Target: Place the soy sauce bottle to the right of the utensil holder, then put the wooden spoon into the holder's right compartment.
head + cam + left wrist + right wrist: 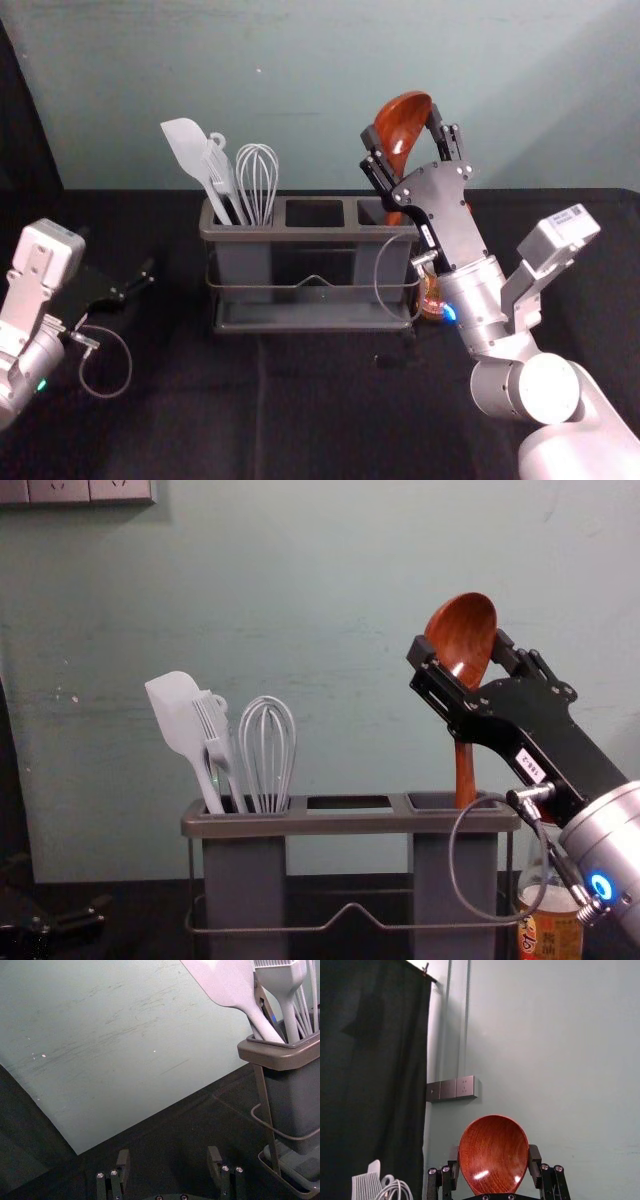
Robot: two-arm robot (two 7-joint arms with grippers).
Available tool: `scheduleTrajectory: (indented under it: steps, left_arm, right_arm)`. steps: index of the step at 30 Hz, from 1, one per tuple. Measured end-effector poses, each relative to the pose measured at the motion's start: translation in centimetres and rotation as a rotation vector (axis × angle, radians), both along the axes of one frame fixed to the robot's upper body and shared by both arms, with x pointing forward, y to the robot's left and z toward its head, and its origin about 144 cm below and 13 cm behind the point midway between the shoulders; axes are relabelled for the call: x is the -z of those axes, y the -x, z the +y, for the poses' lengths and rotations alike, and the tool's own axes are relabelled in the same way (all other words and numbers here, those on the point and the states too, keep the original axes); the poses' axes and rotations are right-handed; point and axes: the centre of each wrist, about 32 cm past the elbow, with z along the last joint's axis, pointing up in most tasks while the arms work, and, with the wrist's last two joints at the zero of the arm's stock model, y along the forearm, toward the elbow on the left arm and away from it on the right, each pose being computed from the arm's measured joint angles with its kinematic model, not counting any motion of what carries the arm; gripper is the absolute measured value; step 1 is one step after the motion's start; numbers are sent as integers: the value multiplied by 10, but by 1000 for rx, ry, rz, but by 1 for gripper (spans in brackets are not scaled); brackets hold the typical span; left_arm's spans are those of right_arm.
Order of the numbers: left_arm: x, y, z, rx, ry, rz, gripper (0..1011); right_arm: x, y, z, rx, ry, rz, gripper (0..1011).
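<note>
Right gripper above holder, fingers pinching spoon, handle in right compartment | bottle right of holder | left gripper left of holder, fingers spread | lower straight, release gently

Looks like a robotics lab.
Equipped with a left robot arm and right robot arm, draped in black cloth, backed by pale wall with sockets.
</note>
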Motion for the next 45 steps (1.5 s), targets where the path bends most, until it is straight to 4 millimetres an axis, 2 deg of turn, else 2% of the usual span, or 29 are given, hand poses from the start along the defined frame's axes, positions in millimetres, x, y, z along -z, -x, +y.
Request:
scheduleTrajectory:
  steps: [4, 7, 9, 20, 27, 36, 42, 44, 45]
  left_arm:
    - [0, 0, 0, 0, 0, 0, 1011]
    - [0, 0, 0, 0, 0, 0, 1011]
    - [0, 0, 0, 0, 0, 0, 1012]
    - [0, 0, 0, 0, 0, 0, 1012]
    - [0, 0, 0, 0, 0, 0, 1012]
    - [0, 0, 0, 0, 0, 0, 1011]
    - [0, 0, 0, 0, 0, 0, 1011]
    - [0, 0, 0, 0, 0, 0, 1011]
    - [0, 0, 0, 0, 0, 0, 1011]
  right_arm:
    - [2, 1, -1, 5, -4, 3, 853]
    - [2, 2, -1, 17, -10, -3, 973]
    - [-1, 1, -1, 21, -17, -11, 1002]
    - [-17, 3, 4, 30, -70, -72, 1003]
    - [-26, 8, 0, 61, -135, -113, 1002]
    - [-33, 23, -27, 137, -201, -150, 1003]
    - [-30, 41, -66, 199, -110, -145, 1002]
    - [-30, 41, -66, 199, -110, -145, 1003]
    - [-31, 46, -79, 219, -70, -137, 1003]
